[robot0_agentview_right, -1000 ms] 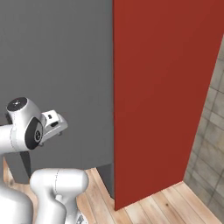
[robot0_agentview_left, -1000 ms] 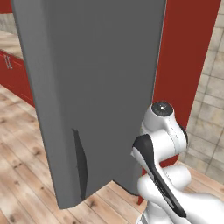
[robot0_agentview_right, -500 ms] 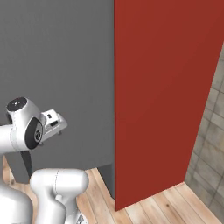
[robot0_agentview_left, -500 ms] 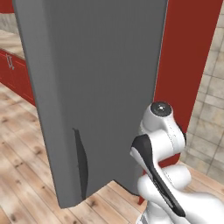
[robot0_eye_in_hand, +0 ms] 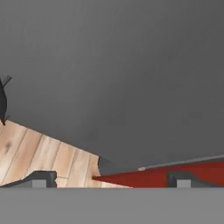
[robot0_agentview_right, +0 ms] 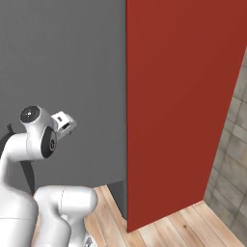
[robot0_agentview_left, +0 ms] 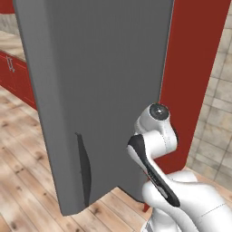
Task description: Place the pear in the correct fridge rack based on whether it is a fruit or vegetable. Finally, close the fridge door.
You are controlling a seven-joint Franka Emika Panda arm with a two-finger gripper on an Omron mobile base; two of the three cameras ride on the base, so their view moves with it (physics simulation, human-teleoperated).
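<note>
So you're on the last bit now, closing up. The tall flat grey fridge door (robot0_agentview_left: 99,90) is swung most of the way round, with its plain outer face toward you and the dark vertical handle groove (robot0_agentview_left: 84,170) low on its left edge. The pear isn't anywhere I can see from these angles; my guess is it's on its rack behind that slab, but I can't confirm that.

Your hand (robot0_eye_in_hand: 109,180) is spread wide with nothing in it. In the hand view both fingertips (robot0_eye_in_hand: 41,178) poke up at the bottom, short of the grey face, with the red cabinet panel (robot0_agentview_right: 183,106) edging in under the door's lower corner.

Next move, I'd say: bring the hand flat to the door and push on through until the slab sits flush against the red panel. Watch that the arm's elbow doesn't snag the door edge.

Versus half a second back, the door's outline has crept only slightly in both base views. The arm has clearly moved, and the hand is just as wide.
</note>
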